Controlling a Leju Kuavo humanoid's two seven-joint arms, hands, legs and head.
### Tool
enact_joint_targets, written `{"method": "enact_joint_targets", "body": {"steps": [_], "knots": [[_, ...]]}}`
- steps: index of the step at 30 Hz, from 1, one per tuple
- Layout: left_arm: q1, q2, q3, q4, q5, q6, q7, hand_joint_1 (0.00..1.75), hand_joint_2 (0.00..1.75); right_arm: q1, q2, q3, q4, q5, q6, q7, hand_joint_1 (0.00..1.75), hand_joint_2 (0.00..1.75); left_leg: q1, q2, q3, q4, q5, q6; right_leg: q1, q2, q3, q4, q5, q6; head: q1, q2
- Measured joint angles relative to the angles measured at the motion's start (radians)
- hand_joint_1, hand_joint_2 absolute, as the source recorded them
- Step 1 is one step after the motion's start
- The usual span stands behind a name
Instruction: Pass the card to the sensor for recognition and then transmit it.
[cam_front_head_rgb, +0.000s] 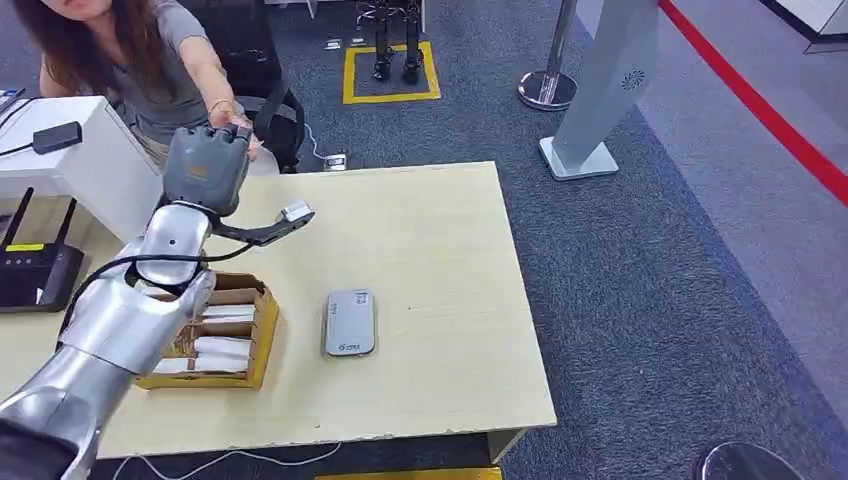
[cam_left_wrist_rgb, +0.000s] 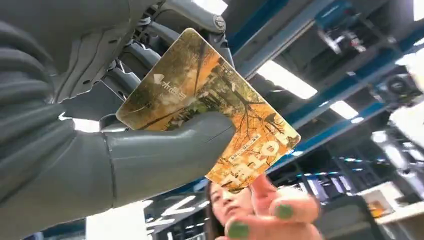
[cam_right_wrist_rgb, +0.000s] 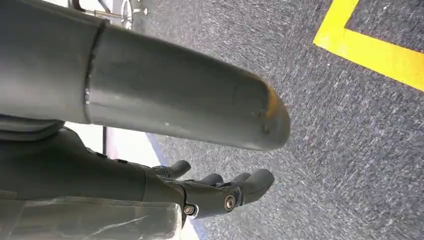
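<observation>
tabletop (cam_front_head_rgb: 440, 300): grey sensor (cam_front_head_rgb: 350, 322) beside cardboard box (cam_front_head_rgb: 262, 345) | person's hand (cam_left_wrist_rgb: 272, 212) reaches under card (cam_left_wrist_rgb: 210, 107) | card orange, tree-printed, raised beyond tabletop's far edge, pinched in left hand (cam_left_wrist_rgb: 125, 135) fingers | right hand (cam_right_wrist_rgb: 200, 150) fingers apart, holding nothing
</observation>
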Motion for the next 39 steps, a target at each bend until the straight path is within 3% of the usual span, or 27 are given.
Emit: {"method": "enact_joint_targets", "body": {"steps": [6,12,21,39], "knots": [[-0.05,0.059,0.117,0.171,0.003,0.07,0.006,1.75,1.75,-0.002,0.005,0.014,0.0,0.014,0.01,0.012,0.0,0.0,0.001,0.001,0.0,0.0,0.001,-0.001,0.001,0.001,-0.001,0.001,0.0,0.0,0.0,0.0],[-0.077,0.087,0.202,0.294,0.025,0.074,-0.01,1.75,1.75,-0.004,0.006,0.017,0.0,0.011,0.009,0.014,0.0,0.0,0.001,0.0,0.0,0.0,0.001,-0.001,0.001,0.001,-0.001,0.001,0.0,0.0,0.0,0.0],[-0.079,0.1,0.25,0.333,0.044,0.073,-0.024,1.75,1.75,-0.006,0.007,0.017,0.0,0.01,0.01,0.014,0.0,0.0,0.001,0.0,0.0,0.0,0.001,-0.001,0.001,0.0,-0.001,0.001,0.0,0.0,0.001,0.0],[-0.079,0.104,0.259,0.341,0.049,0.073,-0.026,1.75,1.75,-0.009,0.007,0.018,0.0,0.01,0.01,0.014,0.0,0.0,0.001,0.0,0.0,0.0,0.001,-0.001,0.001,0.001,-0.001,0.001,0.0,0.0,0.001,0.0]]}}
